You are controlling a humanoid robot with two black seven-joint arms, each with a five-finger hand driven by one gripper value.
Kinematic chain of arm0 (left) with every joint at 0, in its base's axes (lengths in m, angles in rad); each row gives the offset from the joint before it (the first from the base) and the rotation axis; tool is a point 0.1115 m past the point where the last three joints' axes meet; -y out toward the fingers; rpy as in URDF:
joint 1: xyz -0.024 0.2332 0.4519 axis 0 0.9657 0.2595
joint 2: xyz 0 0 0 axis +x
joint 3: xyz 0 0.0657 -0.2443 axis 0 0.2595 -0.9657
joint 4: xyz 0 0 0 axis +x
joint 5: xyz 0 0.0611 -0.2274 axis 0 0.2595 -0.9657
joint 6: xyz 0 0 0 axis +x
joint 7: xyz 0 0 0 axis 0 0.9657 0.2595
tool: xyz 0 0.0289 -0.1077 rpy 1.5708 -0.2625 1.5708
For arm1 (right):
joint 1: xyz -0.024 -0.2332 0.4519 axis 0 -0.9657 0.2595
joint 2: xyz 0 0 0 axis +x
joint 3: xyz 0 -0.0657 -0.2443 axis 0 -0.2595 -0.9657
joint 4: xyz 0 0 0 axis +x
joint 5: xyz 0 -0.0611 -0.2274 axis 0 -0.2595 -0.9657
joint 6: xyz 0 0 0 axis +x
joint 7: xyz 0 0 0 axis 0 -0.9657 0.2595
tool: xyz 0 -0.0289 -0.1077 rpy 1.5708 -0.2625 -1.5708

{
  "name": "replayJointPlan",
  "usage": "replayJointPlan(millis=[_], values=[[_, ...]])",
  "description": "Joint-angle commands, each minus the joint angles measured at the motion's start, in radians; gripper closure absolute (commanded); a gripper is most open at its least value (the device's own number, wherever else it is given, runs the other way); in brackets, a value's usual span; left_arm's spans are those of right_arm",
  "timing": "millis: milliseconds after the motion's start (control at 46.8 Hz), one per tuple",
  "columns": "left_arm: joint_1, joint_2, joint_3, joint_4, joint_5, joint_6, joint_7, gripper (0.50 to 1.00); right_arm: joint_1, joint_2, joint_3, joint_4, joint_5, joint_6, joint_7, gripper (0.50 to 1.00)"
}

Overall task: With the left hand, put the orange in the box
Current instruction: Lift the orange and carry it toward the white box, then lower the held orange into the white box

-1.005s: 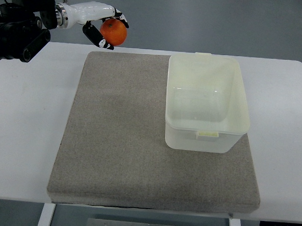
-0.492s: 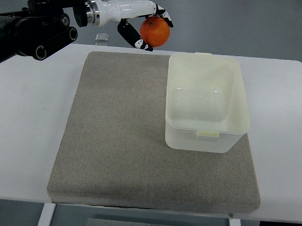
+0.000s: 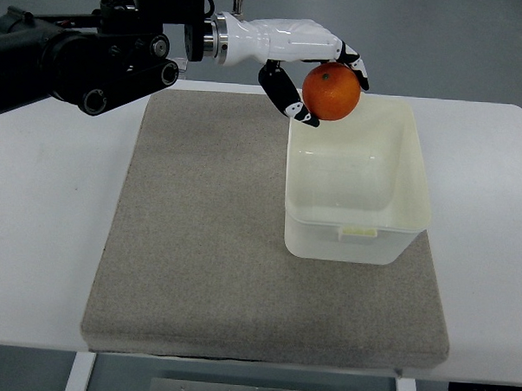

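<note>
The left hand (image 3: 323, 64) comes in from the upper left on a black arm (image 3: 85, 54), w/ a white palm and black-tipped fingers (image 3: 287, 97). It's pinching the orange (image 3: 331, 91): thumb curls under on the left, other fingers wrap over the top and far side. The orange hangs above the box (image 3: 356, 243), right over the box's far-left corner, not touching the rim as far as can be told.

The box is a pale, see-through plastic tub w/ a small tab on its near rim and another on the far rim; inside looks bare. It sits on the mat (image 3: 207, 236), taking up the mat's far-right part, its right wall about level w/ the mat's right edge.

The mat is grey-beige, felt-like, roughly square, w/ a thick edge showing along the side nearest the camera, left of and below the box. It lies on a white table (image 3: 43, 221), which shows as wide bare strips left and right of the box and a thin strip behind it. Table legs and a metal bar peek out below the mat's near edge.

Beyond the box, past the table's far edge, the floor (image 3: 458, 40) is plain grey-blue, smooth.
</note>
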Motion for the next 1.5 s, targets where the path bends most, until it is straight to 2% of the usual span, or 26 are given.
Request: replayJointPlan(millis=[0,86,385,1476], values=[[-0.005,-0.014,0.0,-0.02,0.036,0.0,0.0,1.0,0.0,0.0,0.0,0.0,0.001,0.0,0.0,0.574],[0.0,-0.049,0.002,-0.024,0.079,0.0,0.0,1.0,0.0,0.0,0.0,0.0,0.001,0.0,0.0,0.574],[0.006,-0.071,0.0,-0.023,0.188,0.003,0.0,1.0,0.0,0.0,0.0,0.0,-0.001,0.0,0.0,0.574],[0.087,-0.131,0.0,0.006,0.198,0.006,0.0,1.0,0.0,0.0,0.0,0.0,0.001,0.0,0.0,0.574]])
